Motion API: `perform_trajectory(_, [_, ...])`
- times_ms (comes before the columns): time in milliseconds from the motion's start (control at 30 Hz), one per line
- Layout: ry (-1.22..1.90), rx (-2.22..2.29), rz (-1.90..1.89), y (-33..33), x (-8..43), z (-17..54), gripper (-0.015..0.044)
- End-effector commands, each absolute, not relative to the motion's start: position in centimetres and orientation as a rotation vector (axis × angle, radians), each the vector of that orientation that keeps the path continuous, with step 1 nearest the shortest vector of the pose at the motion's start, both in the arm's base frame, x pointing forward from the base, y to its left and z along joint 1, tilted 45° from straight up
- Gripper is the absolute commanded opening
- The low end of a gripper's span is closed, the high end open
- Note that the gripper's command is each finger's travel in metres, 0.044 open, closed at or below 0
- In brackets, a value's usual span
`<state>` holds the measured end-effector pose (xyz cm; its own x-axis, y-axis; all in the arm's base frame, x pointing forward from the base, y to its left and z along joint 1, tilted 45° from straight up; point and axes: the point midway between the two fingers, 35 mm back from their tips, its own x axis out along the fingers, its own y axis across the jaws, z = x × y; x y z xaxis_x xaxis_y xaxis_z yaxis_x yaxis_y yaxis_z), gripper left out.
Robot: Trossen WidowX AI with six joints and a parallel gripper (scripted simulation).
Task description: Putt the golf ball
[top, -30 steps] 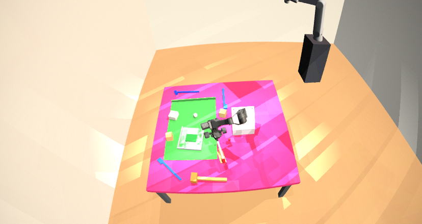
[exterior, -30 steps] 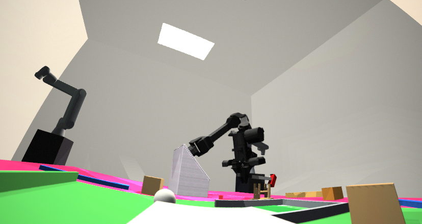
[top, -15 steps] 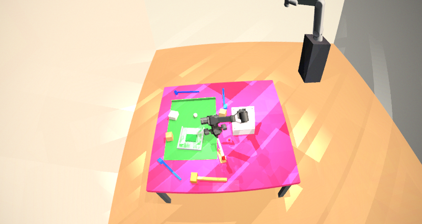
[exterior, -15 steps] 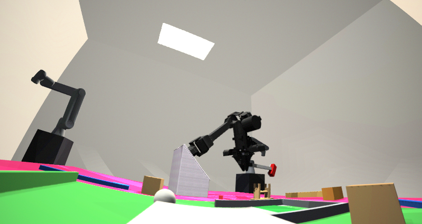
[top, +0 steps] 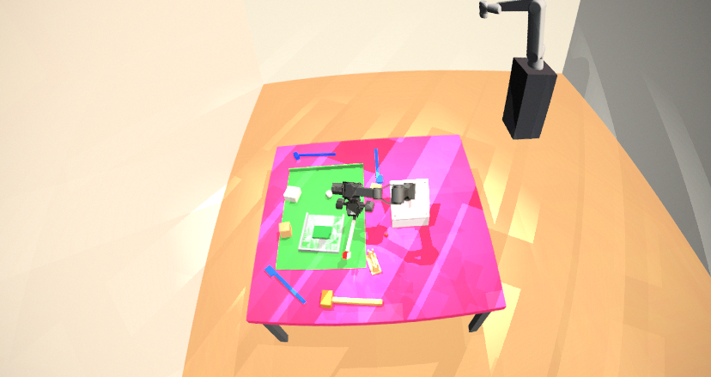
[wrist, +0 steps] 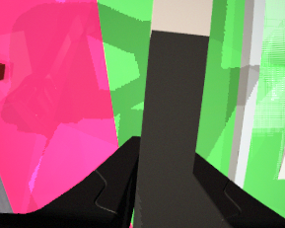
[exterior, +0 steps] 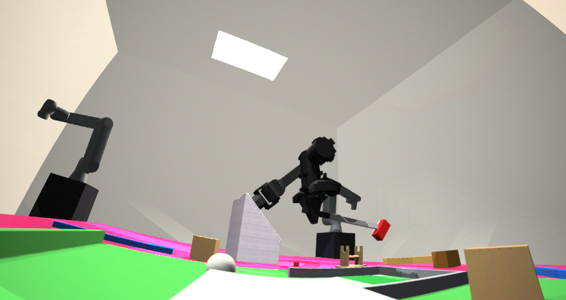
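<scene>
- Overall, the pink table (top: pixel 437 255) carries everything; no brand, label or writing can be read on any item in any view.
- The green mat (top: pixel 303 225) covers the table's left-centre part, with the pale ramp frame and its raised green (top: pixel 322 232) square sitting on it.
- The arm (top: pixel 370 192) reaches from its white base block (top: pixel 415 212) out over the mat's right edge.
- The gripper (exterior: pixel 312 214) is clamped on the dark grip end of the red putter (exterior: pixel 348 221); in the wrist view the two black fingers press the shaft from both sides.
- The putter is off the table: in the exterior view it juts out sideways from the gripper, nearly level, above the table. Its shaft runs dark at the held end and pale further along, ending in a small, blocky red head (exterior: pixel 381 229). From the top it lies along the mat's right edge, head toward the near side.
- The golf ball (top: pixel 329 193), small and white, rests on the mat just beside the gripper's far-left side, apart from the putter head.
</scene>
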<state>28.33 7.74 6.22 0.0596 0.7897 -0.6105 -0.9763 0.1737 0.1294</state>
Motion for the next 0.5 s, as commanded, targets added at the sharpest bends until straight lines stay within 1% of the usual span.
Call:
perform_trajectory(0, [0.742, -0.276, 1.295, 5.3, 29.4, 4.8, 0.0])
perform_trajectory(467, [1.06, 0.037, 1.022, -2.5, 29.8, -1.3, 0.0])
